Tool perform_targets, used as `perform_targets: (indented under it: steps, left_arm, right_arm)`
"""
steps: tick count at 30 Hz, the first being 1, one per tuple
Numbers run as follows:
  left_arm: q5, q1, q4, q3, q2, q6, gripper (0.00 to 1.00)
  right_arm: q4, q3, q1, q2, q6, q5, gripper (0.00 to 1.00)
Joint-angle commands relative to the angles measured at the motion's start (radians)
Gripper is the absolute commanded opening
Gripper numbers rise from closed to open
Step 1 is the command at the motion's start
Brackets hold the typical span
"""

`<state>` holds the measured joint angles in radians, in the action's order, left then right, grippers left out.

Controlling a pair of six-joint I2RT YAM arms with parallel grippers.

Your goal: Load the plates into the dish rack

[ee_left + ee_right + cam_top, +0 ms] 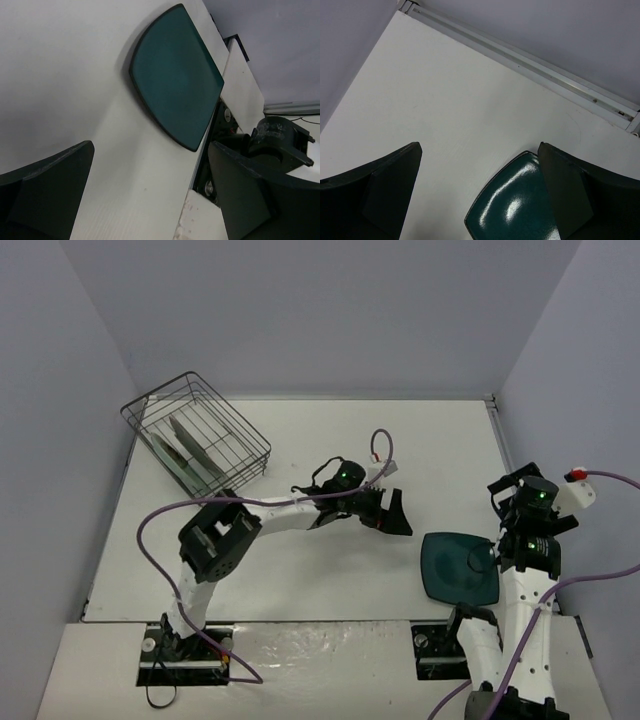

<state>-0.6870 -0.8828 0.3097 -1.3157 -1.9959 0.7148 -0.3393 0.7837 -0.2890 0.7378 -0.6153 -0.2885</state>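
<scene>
The dark teal rounded-square plate (pixel 460 568) lies flat on the table at the near right; it also shows in the left wrist view (pixel 175 75) and the right wrist view (pixel 520 210). My right gripper (pixel 515 540) (pixel 480 195) is open and empty, hovering over the plate's right edge. My left gripper (pixel 392 512) (pixel 150 200) is open and empty, stretched over the middle of the table a short way left of the plate. The dish rack (pixel 150 405) stands at the far left with two plates on edge in it, a pale one (pixel 172 458) and a grey one (pixel 193 440).
Purple walls close the table on the left, back and right. A metal rail (pixel 530 65) runs along the table's edge by the wall. The right arm's base (pixel 280 140) sits just beyond the table's near edge, close to the teal plate.
</scene>
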Motion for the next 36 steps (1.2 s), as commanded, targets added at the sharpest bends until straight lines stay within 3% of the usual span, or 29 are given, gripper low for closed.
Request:
perform_targets:
  steps: [1,8,13,23,29,36]
  left_arm:
    - [-0.049,-0.049,0.143,-0.158,-0.062,0.07,0.97]
    - [0.134,-0.12,-0.042,-0.303,-0.16,-0.011,0.97]
    - [0.167,-0.147,-0.086,-0.34,-0.215,-0.035,0.97]
    - [0.148,-0.167,-0.092,-0.394,-0.299,-0.023,0.93]
    - [0.053,-0.171,-0.07,-0.449,-0.367,0.025,0.92]
    - [0.021,-0.176,-0.092,-0.447,-0.378,0.018,0.84]
  right_arm:
    - [0.025,0.047,-0.006,-0.015,0.033,0.03,1.0]
    - [0.035,0.032,-0.006,0.0,0.046,0.044,1.0]
    - [0.045,0.019,-0.006,0.005,0.054,0.077,1.0]
    - [0.04,0.014,-0.006,0.005,0.058,0.084,1.0]
    - [0.036,0.015,-0.006,-0.001,0.06,0.079,1.0]
    - [0.034,0.017,-0.006,-0.005,0.06,0.072,1.0]
